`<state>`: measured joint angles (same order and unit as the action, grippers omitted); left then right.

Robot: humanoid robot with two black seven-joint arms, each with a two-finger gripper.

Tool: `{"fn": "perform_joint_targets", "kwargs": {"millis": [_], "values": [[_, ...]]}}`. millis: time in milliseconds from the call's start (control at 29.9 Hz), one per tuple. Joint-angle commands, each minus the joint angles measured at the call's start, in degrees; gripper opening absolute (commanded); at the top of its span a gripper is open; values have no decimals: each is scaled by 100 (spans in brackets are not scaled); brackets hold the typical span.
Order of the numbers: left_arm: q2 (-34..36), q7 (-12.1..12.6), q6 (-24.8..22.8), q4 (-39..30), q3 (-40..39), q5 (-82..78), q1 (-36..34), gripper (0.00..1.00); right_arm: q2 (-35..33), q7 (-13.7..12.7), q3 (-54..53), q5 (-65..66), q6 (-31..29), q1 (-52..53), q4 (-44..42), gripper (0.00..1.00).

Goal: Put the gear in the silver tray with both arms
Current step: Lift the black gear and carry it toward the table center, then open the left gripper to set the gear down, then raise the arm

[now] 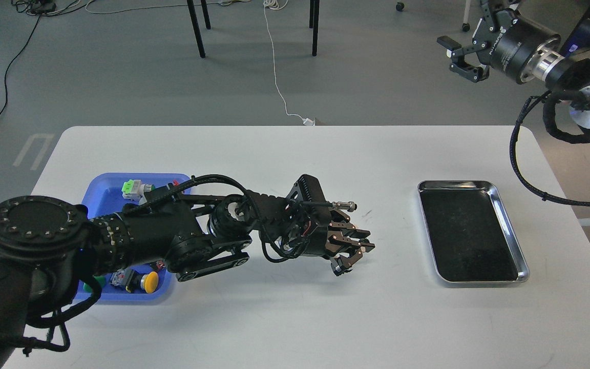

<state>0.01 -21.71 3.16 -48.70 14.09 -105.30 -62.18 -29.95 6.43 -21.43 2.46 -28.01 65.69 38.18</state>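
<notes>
robot arms (pixel 172 241): 2 | silver tray (pixel 510 225): 1 | blue tray (pixel 101 184): 1 | white table (pixel 295 312): 1 | yellow button (pixel 150 282): 1

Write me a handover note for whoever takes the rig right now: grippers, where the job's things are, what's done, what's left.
Left gripper: over the middle of the white table, between the blue tray and the silver tray, pointing toward the silver tray. Fingers close together; whether they hold a gear cannot be told.
Right gripper: raised beyond the table's far right corner, fingers spread, nothing in it.
Silver tray: on the right side of the table, nothing seen inside it.
Blue tray: on the left, partly hidden by the left arm; push-button parts visible in it.
Done: no gear in the silver tray yet.
Left: confirm the left gripper's grasp, then get the gear into the silver tray.
</notes>
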Motion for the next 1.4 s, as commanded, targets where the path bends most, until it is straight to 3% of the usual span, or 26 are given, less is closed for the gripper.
{"fn": "perform_joint_targets", "kwargs": {"millis": [0, 167, 301, 535, 635, 736, 903, 1103, 1237, 1371], "values": [[-1, 61, 9, 228, 102, 0, 118, 16, 24, 8, 43, 18, 1, -30, 14, 99], [-1, 70, 9, 405, 120, 0, 285, 22, 94, 8, 51, 18, 1, -39, 40, 99], [-1, 70, 27, 387, 111, 9, 294, 41, 130, -1, 51, 18, 1, -48, 49, 99], [139, 18, 53, 308, -29, 202, 224, 53, 60, 8, 130, 35, 1, -136, 242, 99], [385, 0, 53, 133, -353, 649, 215, 65, -28, 8, 209, 62, 1, -127, 313, 99], [622, 8, 18, -26, -1064, 1587, 267, 84, -203, 8, 227, 105, 1, -127, 558, 99], [1149, 52, -26, 26, -1690, 3880, 364, 93, -678, 69, 236, 991, 1, -127, 1077, 99], [1466, 52, -113, 44, -2357, 7411, 364, 98, -793, 122, 568, 1915, 1, -22, 1490, 98], [1800, 52, -657, 44, -2831, 8866, 364, 98, -653, 139, 1201, 2407, 1, 557, 1517, 98], [2239, 61, -1299, 44, -3859, 9965, 635, 98, -240, 253, 2518, 2829, 1, 1619, 1578, 95]]}}
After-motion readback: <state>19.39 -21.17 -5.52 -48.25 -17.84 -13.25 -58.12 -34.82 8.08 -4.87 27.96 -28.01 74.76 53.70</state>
